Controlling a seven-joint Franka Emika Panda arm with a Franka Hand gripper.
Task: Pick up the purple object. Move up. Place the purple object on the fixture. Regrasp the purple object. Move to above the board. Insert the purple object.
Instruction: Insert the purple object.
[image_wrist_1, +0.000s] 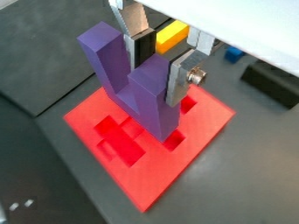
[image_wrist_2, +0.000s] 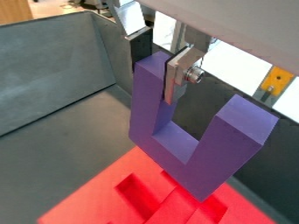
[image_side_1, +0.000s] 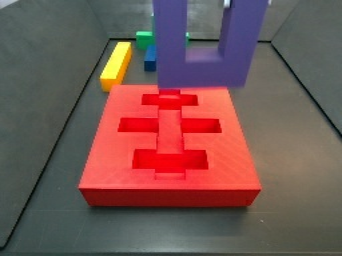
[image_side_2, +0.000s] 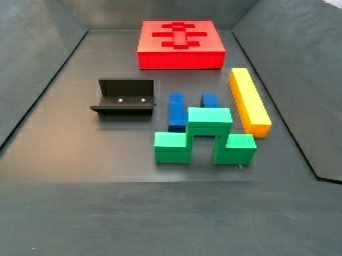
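Purple object (image_wrist_2: 187, 140) in gripper (image_wrist_2: 176, 74) above board (image_side_1: 167, 140), dark floor (image_side_2: 80, 140)

Purple object (image_side_1: 201, 55): solid violet. Board (image_side_1: 127, 180): bright red. Gripper (image_wrist_1: 158, 54): silver plates, dark pads. Fixture (image_side_2: 122, 98): black. Long bar (image_side_2: 249, 99): yellow. Stepped block (image_side_2: 205, 135): green. Small blocks (image_side_2: 177, 110): blue. Floor (image_side_2: 80, 140): dark grey.

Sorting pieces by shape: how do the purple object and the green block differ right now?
The purple object hangs above the board, prongs up, in the gripper; the green block stands upright on the floor, raised middle up, untouched. Only the purple object is U-shaped.
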